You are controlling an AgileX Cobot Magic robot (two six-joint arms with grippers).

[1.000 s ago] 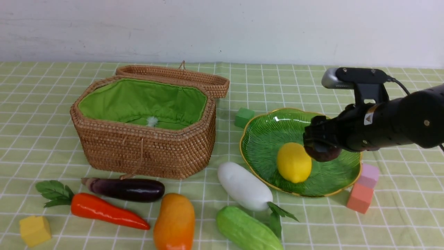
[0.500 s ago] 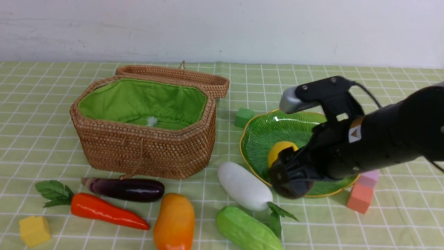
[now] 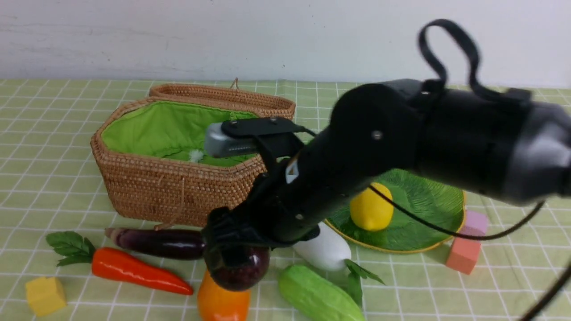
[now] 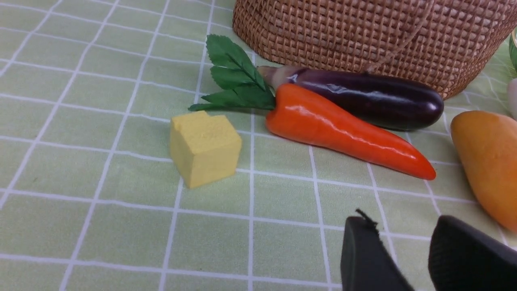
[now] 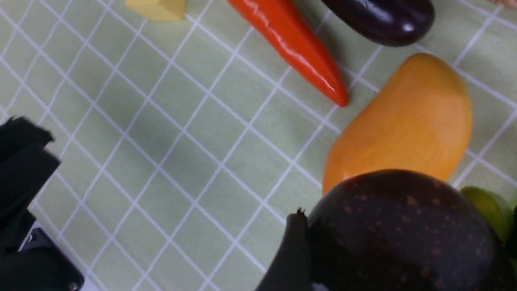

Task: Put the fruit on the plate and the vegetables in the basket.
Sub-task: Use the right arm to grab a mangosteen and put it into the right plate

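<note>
Our right arm slants down across the tabletop toward its front edge, right tool (image 3: 235, 264) pinching the purple fruit (image 3: 240, 273) over the mango (image 3: 222, 306). Both wrist views show our left tool (image 4: 404, 230), slightly spread and empty.

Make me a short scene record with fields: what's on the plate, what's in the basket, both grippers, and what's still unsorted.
plate: lemon only
basket: lid open, no vegetables seen inside
right gripper: shut on dark maroon fruit, above mango
left gripper: open, empty
unsorted: carrot, eggplant, white radish, cucumber, mango
</note>
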